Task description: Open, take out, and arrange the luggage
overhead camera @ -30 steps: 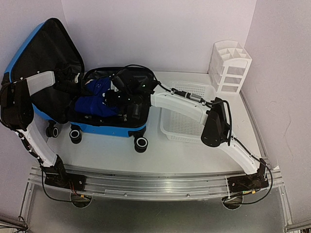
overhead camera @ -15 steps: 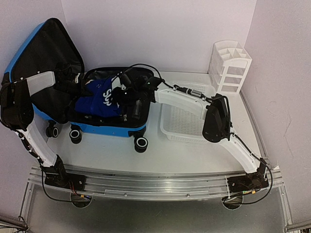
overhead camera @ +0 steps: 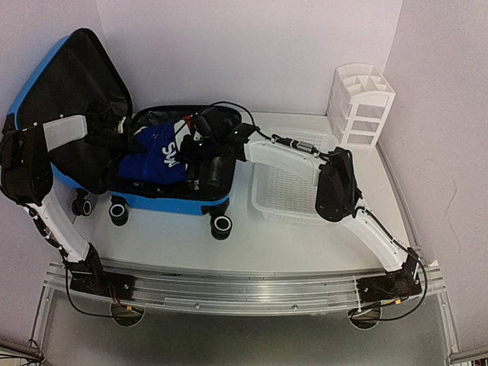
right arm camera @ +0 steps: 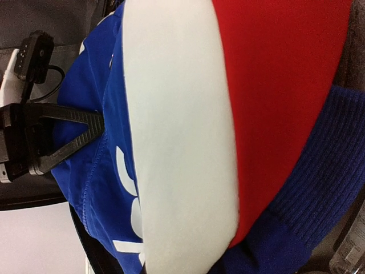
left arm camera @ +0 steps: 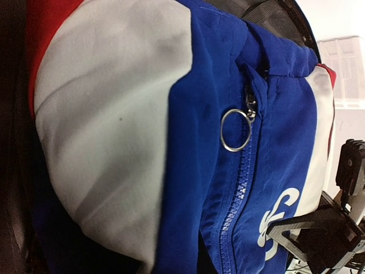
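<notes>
The blue luggage point(overhead camera: 171, 203) lies open at the left of the table. Its black-lined lid point(overhead camera: 72, 84) stands up against the wall. Inside it is a blue, white and red jacket point(overhead camera: 156, 156) with white lettering, raised at its middle. My left gripper point(overhead camera: 128, 139) reaches in from the lid side and is shut on the blue fabric; one of its fingers point(right arm camera: 74, 128) shows in the right wrist view. My right gripper point(overhead camera: 192, 145) comes in from the right and is shut on the jacket point(left arm camera: 199, 85) near the white logo. A zipper ring point(left arm camera: 235, 130) hangs on the jacket's front.
A white perforated basket point(overhead camera: 293, 194) sits right of the luggage, under the right arm. A white compartmented organizer point(overhead camera: 360, 103) stands at the back right corner. The luggage's wheels point(overhead camera: 221, 225) point toward the near edge. Walls close in behind and on both sides.
The right gripper has moved a little right over the jacket and closed. The jacket has come up so that its white lettering shows. The left arm has barely moved.
</notes>
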You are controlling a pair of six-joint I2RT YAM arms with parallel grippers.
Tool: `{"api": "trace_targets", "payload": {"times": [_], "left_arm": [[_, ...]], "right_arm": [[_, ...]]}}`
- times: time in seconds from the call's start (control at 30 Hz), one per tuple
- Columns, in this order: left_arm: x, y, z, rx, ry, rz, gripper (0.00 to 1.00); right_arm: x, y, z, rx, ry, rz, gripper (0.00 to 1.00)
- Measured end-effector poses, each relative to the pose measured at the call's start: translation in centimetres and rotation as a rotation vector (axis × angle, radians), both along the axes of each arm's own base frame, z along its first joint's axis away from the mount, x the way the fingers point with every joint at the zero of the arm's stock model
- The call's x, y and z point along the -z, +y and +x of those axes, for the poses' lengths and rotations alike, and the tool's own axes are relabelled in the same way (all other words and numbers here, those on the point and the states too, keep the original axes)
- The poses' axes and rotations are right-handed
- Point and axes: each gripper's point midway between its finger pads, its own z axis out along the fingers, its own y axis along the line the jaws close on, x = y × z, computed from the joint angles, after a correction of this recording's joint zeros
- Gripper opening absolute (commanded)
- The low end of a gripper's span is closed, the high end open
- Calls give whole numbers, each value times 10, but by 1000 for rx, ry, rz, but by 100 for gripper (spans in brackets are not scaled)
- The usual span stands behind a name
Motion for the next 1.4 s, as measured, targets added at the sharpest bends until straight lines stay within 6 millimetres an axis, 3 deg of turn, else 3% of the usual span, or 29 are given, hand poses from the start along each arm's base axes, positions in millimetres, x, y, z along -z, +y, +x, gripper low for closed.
{"api": "trace_targets", "payload": {"times": [0.17,0.33,0.6,0.73,1.1,1.4], "left_arm": [[-5,0,1,1,0,-3,0],[-29,-1,10,5,-29,-9,0],[-64,-12,15,16,-86,-62,0],[-74,-23,13,24,-90,-86,0],[-112,-42,23,36,-146,-111,0],[-111,-72,19,63,-112,-136,3]], "right_arm": [[-4,0,5,4,-1,20,0],[-20,-1,13,14,-32,56,0],[-92,-13,25,25,-130,145,0],[-111,-17,23,23,-154,165,0],[-117,-41,38,53,-162,144,0],[-123,-71,40,68,-134,116,0]]}}
